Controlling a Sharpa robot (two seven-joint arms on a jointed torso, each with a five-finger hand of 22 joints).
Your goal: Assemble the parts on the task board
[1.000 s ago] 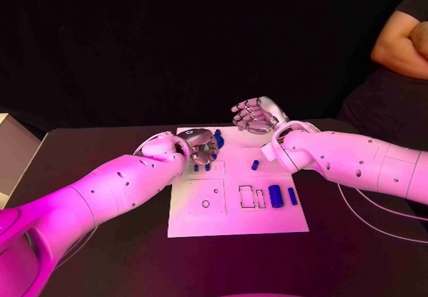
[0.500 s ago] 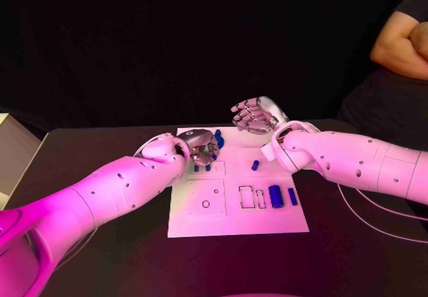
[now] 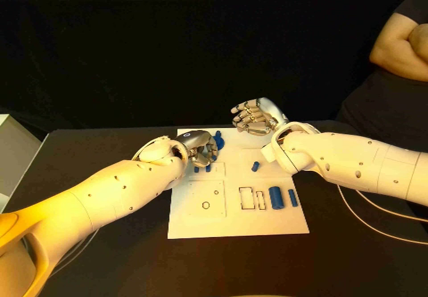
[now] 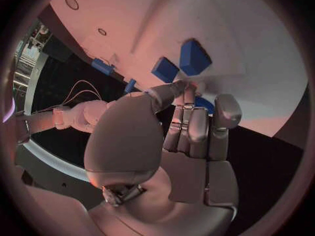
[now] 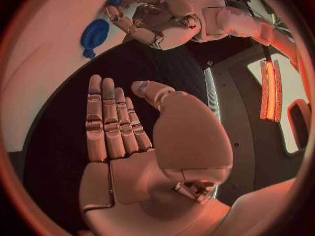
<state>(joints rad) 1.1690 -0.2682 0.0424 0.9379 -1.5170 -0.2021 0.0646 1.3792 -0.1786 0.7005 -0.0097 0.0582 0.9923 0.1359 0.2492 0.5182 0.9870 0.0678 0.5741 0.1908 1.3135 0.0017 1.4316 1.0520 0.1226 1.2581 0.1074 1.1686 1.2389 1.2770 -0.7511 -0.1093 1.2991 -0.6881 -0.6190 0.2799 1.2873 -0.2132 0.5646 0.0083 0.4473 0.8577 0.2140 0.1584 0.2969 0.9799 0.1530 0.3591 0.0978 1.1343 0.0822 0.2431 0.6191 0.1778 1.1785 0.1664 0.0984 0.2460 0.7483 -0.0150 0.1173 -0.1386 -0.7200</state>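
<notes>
- Black table under a white task board in the head view; blue parts lying in the board's near right recesses, one more at mid-board. Left hand over the board's far left corner, fingers curled near blue parts there; cannot tell whether holding one. Right hand raised beyond the board's far edge, fingers loosely bent, holding nothing.
- Left wrist view: left hand with fingertips at a blue part on the board; grasp unclear.
- Right wrist view: right hand spread and empty; left hand curled by a blue gear-like part.
</notes>
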